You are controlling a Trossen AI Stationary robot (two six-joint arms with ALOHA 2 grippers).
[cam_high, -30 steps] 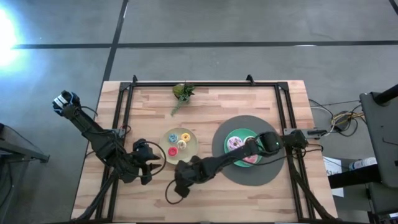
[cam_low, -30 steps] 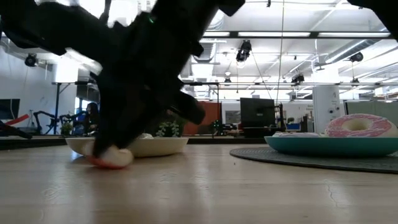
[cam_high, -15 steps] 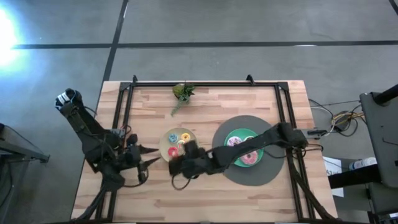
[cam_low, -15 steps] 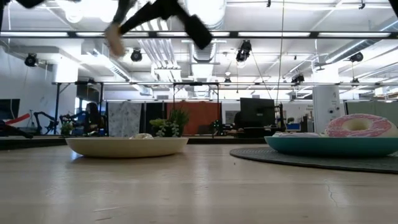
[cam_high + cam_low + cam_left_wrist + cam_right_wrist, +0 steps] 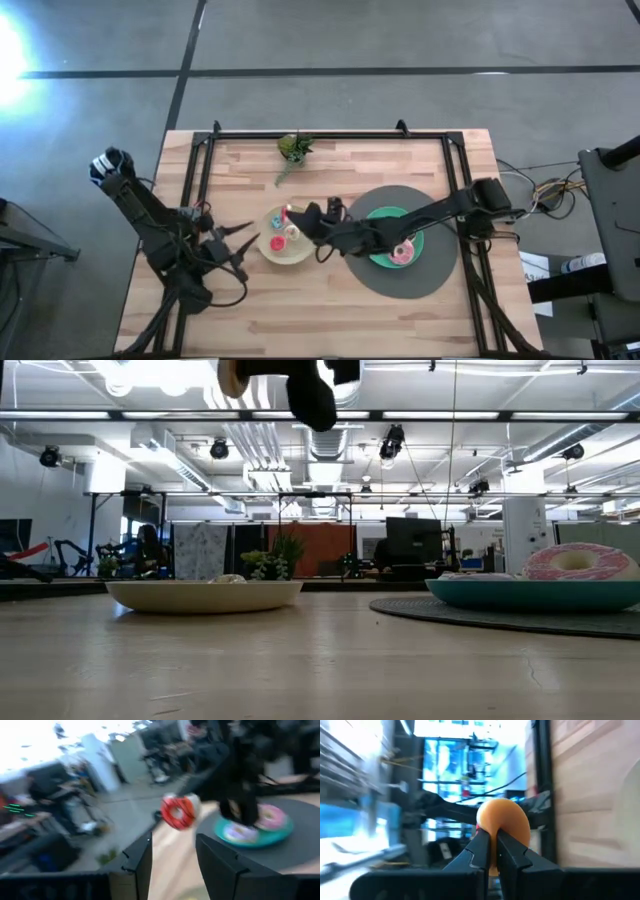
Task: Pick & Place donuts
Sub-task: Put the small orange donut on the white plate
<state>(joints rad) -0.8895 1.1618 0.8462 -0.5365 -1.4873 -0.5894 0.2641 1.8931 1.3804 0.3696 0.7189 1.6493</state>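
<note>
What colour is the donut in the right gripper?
Red icing on a tan underside; the donut shows best in the left wrist view, pinched by the right gripper.

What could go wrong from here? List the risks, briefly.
1. The right gripper pinches the mini donut by a narrow edge, high above the beige plate; it might slip out or bounce off the plate when released.
2. Other mini donuts already lie on that plate, so this one may land on them and roll away.
3. The left gripper waits, open, close beside the plate; the arms could touch.
</note>
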